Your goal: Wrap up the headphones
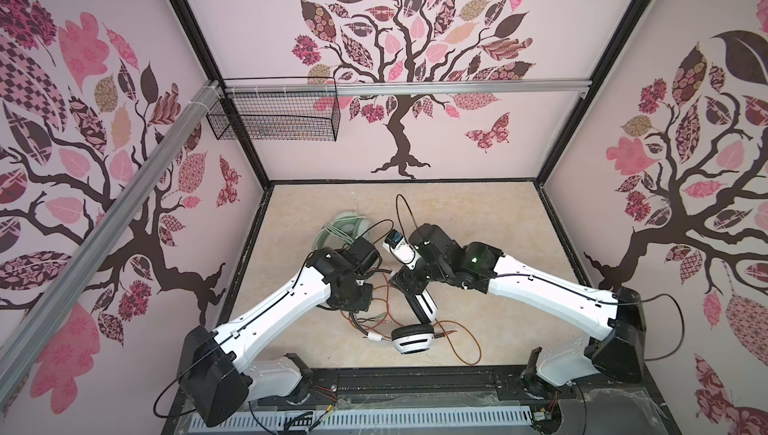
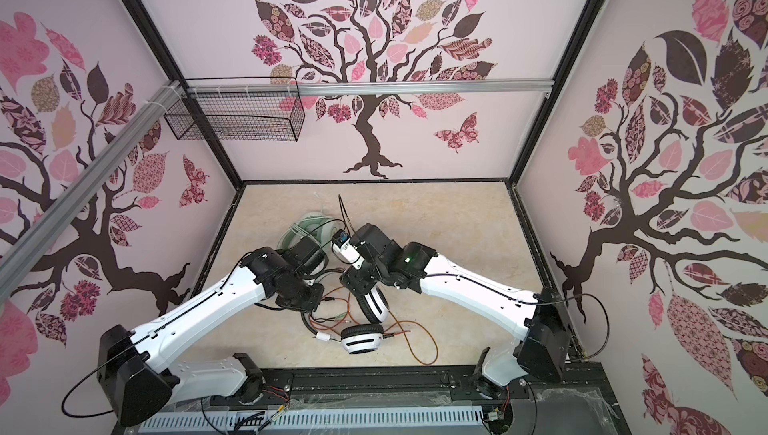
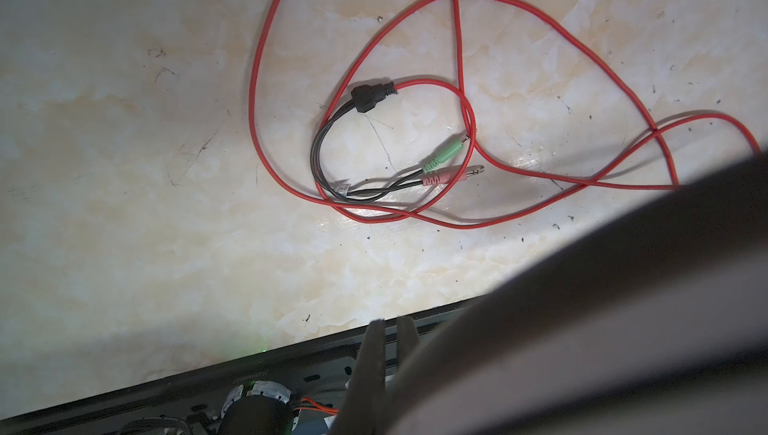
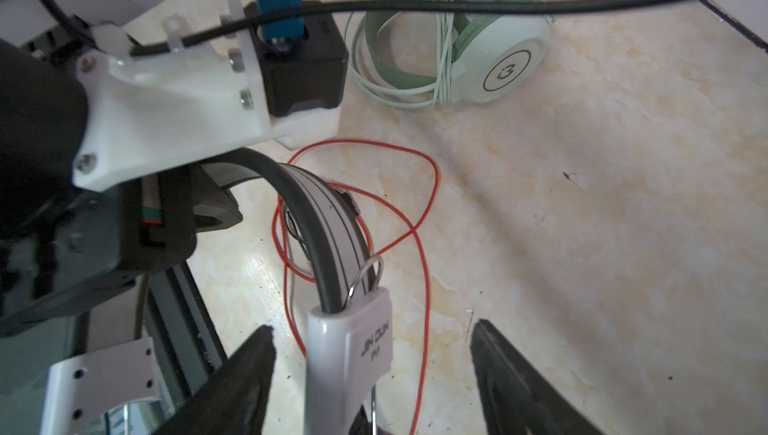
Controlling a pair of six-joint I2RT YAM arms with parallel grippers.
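**Red cable lies loose, white headset stands between my two arms**

Cream marble-look table (image 1: 498, 246), both headsets on it. The mint headset (image 4: 498, 59) lies flat toward the back, partly hidden behind my left wrist in both top views. Its pale cable (image 4: 444, 46) is looped around the band and one cup.

The white headset (image 2: 362, 341) sits front and centre between the arms. One earcup (image 1: 412, 339) rests on the table near the front edge. From it the band (image 4: 328, 225) rises tilted toward the grippers.

My right gripper (image 4: 372, 325) stands wide. The headset's white slider (image 4: 353, 354) is upright between its fingers, nearer one of them. I see a gap on either side, so it grips nothing.

My left gripper (image 3: 390, 323) has its fingers drawn together. In the left wrist view the band passes just beside them as a big grey blur. In the right wrist view the band's far end runs in under that gripper. I cannot tell whether the band is pinched or only alongside.

The red cable (image 3: 257, 80) lies in slack, crossing loops on the table under and around the band. In the top views one loop trails off to the right of the earcup. The cable ends in a black splitter (image 3: 370, 96) with two thin dark leads. A green plug (image 3: 442, 156) and a pink plug (image 3: 440, 177) lie side by side on the table inside the loops
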